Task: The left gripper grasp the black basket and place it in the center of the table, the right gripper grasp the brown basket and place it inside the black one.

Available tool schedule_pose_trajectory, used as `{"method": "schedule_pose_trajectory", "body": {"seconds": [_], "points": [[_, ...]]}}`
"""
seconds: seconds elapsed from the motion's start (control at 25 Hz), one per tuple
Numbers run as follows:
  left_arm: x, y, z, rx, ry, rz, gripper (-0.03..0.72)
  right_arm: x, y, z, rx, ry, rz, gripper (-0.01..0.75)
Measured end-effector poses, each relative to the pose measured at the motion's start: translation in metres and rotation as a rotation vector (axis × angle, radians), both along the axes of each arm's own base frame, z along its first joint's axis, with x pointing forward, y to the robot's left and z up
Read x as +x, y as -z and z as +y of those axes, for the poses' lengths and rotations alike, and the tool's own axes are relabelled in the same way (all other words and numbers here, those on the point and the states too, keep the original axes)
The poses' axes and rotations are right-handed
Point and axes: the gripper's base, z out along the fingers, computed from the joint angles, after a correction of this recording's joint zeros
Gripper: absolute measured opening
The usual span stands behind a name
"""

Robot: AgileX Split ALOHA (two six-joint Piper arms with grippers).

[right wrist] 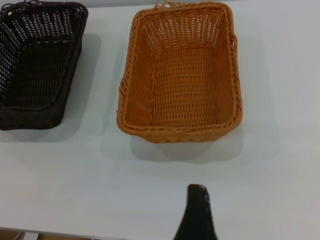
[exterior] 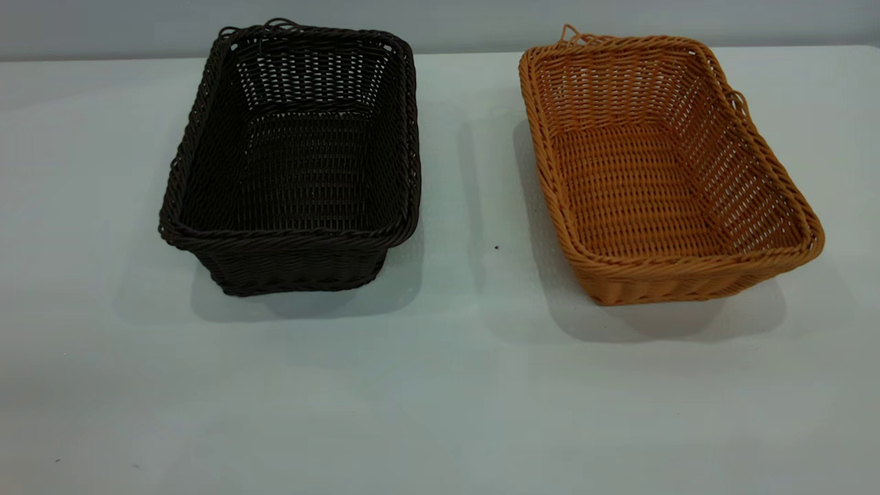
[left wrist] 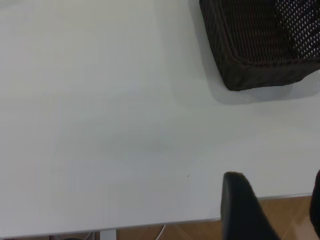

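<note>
The black basket [exterior: 295,161] stands upright on the table [exterior: 440,385] at the back left. The brown basket [exterior: 660,172] stands upright at the back right, a hand's width away from it. Both are empty. Neither gripper shows in the exterior view. In the left wrist view my left gripper [left wrist: 277,202] is open and empty over the table's near edge, well short of the black basket's corner [left wrist: 260,45]. In the right wrist view my right gripper [right wrist: 197,212] hangs over bare table, short of the brown basket [right wrist: 181,75], with the black basket [right wrist: 37,65] beside it.
The table's front edge [left wrist: 150,224] and wooden floor [left wrist: 285,212] show beneath the left gripper. A tiny dark speck [exterior: 496,247] lies between the baskets. A grey wall [exterior: 440,20] runs behind the table's far edge.
</note>
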Motion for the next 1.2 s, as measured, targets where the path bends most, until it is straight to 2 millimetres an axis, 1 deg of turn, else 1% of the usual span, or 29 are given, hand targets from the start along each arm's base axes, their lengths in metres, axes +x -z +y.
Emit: {"method": "schedule_pose_trajectory", "body": {"seconds": [0.56,0.64,0.72,0.8,0.88,1.0,1.12,1.2], "points": [[0.000,0.000,0.000,0.000,-0.001,0.000,0.309,0.000,-0.001,0.000,0.001,0.001,-0.008,0.523],[0.000,0.000,0.002,0.002,-0.026,0.001,0.309,0.000,-0.001,0.000,0.002,0.002,-0.008,0.523],[0.005,0.000,0.005,0.004,-0.071,0.032,0.309,0.002,-0.001,0.000,0.007,0.001,0.003,0.523],[0.016,-0.001,0.007,0.015,-0.101,0.113,0.309,0.012,-0.002,0.003,0.024,-0.008,0.066,0.523],[0.032,0.000,0.007,0.036,-0.096,0.225,0.309,0.028,-0.002,0.005,0.045,-0.011,0.161,0.528],[0.066,0.000,0.005,0.068,-0.069,0.380,0.313,0.058,-0.001,0.010,0.078,-0.015,0.283,0.557],[0.104,-0.003,0.002,0.062,-0.048,0.431,0.338,0.089,0.006,0.014,0.093,-0.039,0.393,0.601],[0.127,-0.005,-0.002,0.049,-0.025,0.442,0.370,0.111,0.015,0.019,0.105,-0.067,0.465,0.616]]}}
